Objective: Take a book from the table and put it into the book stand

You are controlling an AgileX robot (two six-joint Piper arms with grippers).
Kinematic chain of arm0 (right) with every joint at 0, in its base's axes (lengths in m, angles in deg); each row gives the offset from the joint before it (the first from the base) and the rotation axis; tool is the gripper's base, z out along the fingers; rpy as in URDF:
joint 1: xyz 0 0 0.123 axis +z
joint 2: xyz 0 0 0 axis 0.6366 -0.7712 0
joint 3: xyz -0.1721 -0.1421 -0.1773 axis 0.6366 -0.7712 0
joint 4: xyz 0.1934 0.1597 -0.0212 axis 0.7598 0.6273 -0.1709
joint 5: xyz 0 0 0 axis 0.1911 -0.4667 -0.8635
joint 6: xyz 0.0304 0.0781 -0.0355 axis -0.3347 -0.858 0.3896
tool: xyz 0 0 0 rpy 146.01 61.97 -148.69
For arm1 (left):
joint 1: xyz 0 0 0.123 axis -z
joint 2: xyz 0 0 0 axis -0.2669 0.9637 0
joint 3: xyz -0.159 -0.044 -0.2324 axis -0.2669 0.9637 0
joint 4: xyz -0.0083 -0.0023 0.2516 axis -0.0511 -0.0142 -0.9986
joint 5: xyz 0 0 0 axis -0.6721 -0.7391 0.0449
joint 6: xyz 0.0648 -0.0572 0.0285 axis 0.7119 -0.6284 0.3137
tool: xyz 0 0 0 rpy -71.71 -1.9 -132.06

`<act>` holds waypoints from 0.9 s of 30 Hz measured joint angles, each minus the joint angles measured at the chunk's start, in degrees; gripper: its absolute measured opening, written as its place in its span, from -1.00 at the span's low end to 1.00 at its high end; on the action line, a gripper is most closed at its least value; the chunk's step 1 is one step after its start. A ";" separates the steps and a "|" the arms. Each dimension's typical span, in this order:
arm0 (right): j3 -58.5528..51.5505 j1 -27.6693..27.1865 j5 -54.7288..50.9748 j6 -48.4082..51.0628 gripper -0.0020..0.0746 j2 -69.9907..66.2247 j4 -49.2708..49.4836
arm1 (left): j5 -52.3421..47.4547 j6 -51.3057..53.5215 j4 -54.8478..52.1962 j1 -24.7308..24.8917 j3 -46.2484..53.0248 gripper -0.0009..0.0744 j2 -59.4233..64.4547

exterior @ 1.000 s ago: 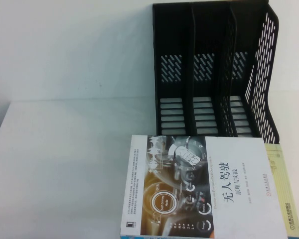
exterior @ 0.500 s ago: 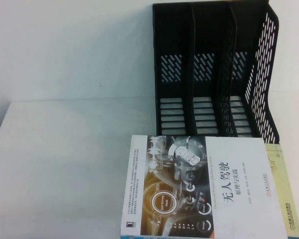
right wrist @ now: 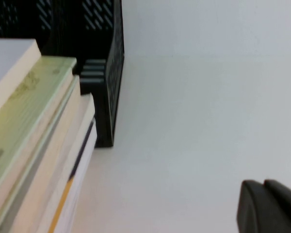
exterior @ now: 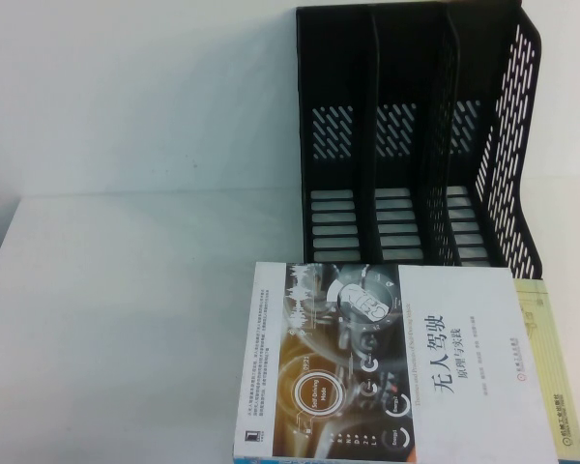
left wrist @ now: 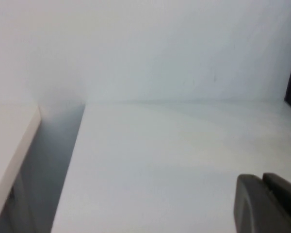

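One table (exterior: 126, 319) fills the lower two-thirds of the high view, white and bare on its left half. One stand (exterior: 411, 135) sits at the upper right of that view, black, with three upright slots open toward the camera, all three without contents. A stack of books lies at the lower right, its far edge just in front of the stand's base. The right wrist view shows at least three in the pile. On top is the book (exterior: 387, 367), white cover with dark dashboard artwork and an orange ring, lying flat. Beneath it a larger yellow-green book (exterior: 556, 372) juts out along the right edge.

Neither arm appears in the high view. The left gripper (left wrist: 269, 204) shows only in its wrist view, at the lower right corner, fingers pressed together with nothing between them, above bare table and well apart from the book. The right gripper (right wrist: 269, 206) sits at the lower right corner of its own view, over bare table beside the stack and the stand's side wall; whether its fingers are apart I cannot tell.
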 joint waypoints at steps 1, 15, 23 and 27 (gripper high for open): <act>-0.10 0.00 1.82 0.00 -0.96 0.00 0.00 | 2.22 0.00 0.00 0.00 0.00 -0.98 0.00; -0.10 0.00 42.41 -1.58 -0.96 0.00 1.09 | 43.51 -0.80 -0.75 0.00 0.00 -0.98 -0.02; 0.00 0.00 43.35 -1.58 -0.96 0.00 3.86 | 48.08 -3.46 6.81 0.00 0.00 -0.98 -0.12; 4.49 0.00 30.80 -1.58 -0.96 0.00 4.75 | 42.23 -5.63 12.48 0.00 -2.59 -0.98 -0.23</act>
